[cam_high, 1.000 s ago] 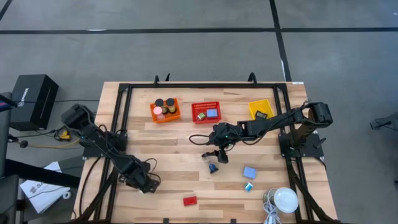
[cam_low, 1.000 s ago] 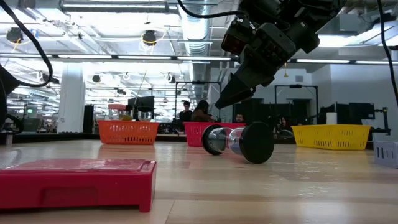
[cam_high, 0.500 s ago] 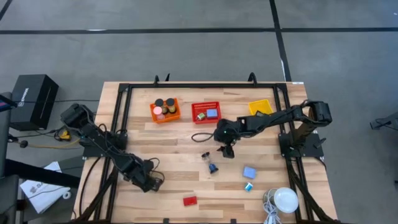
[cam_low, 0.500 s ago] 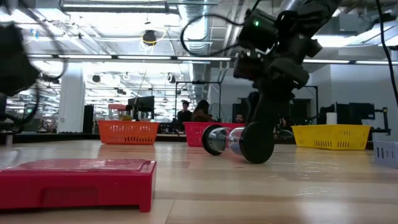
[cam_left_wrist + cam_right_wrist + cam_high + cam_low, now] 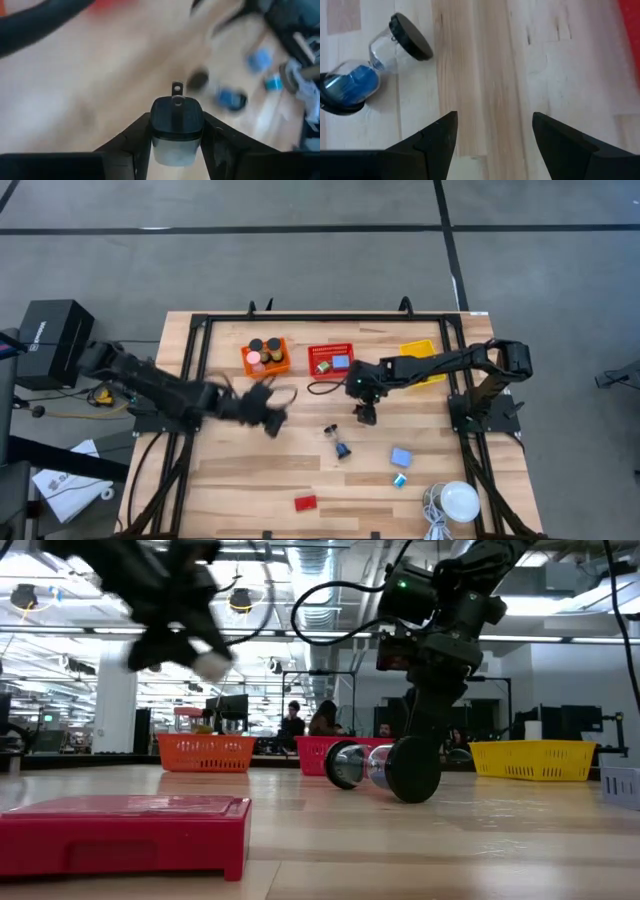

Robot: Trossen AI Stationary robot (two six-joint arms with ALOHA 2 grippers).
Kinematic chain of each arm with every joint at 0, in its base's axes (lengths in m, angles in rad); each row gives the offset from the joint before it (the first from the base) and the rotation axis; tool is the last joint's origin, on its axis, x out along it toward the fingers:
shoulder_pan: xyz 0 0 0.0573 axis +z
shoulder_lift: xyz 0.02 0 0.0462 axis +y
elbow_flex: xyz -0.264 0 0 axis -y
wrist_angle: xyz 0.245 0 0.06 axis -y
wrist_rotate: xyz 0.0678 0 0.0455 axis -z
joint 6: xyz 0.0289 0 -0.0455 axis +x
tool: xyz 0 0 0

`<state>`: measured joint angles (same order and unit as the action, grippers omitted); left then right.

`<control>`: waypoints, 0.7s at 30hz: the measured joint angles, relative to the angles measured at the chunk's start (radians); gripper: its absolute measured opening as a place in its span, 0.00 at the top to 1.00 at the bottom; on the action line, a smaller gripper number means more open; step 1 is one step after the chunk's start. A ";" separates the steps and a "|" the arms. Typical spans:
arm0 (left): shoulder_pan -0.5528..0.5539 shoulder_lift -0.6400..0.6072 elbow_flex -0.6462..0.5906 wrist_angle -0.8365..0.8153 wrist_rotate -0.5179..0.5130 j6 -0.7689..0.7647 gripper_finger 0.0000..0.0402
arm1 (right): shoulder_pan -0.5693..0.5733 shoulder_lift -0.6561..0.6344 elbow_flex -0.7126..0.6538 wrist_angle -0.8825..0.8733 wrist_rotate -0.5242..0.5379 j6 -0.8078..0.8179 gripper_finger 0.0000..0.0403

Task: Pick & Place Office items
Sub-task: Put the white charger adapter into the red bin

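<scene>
Your left end effector (image 5: pixel 268 416) is clamped on a small black-and-white block (image 5: pixel 175 127), held above mid worktop (image 5: pixel 260 480), near side of the orange basket (image 5: pixel 265 357). Your right end effector (image 5: pixel 365 414) has fingers apart over bare wood, just right of the blue-sand hourglass (image 5: pixel 372 67). Red flat rectangle (image 5: pixel 305 502) lies at the near edge; blue blocks (image 5: pixel 401 457) sit near-right.

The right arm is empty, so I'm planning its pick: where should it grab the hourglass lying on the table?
Probably at the thin glass waist of the hourglass, coming straight down from above. It lies on its side, so the two wide black caps would keep it from sliding out of the open right claw. The left claw holds another piece.
</scene>
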<state>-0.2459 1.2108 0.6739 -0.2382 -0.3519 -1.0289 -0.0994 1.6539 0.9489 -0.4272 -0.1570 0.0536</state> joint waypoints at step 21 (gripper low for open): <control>0.454 0.343 0.000 0.746 0.225 0.802 0.66 | 0.117 -0.228 -0.064 -0.258 0.008 0.123 0.38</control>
<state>0.2078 1.5540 0.6741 0.5080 -0.1272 -0.2273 0.0176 1.4259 0.8846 -0.6857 -0.1486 0.1765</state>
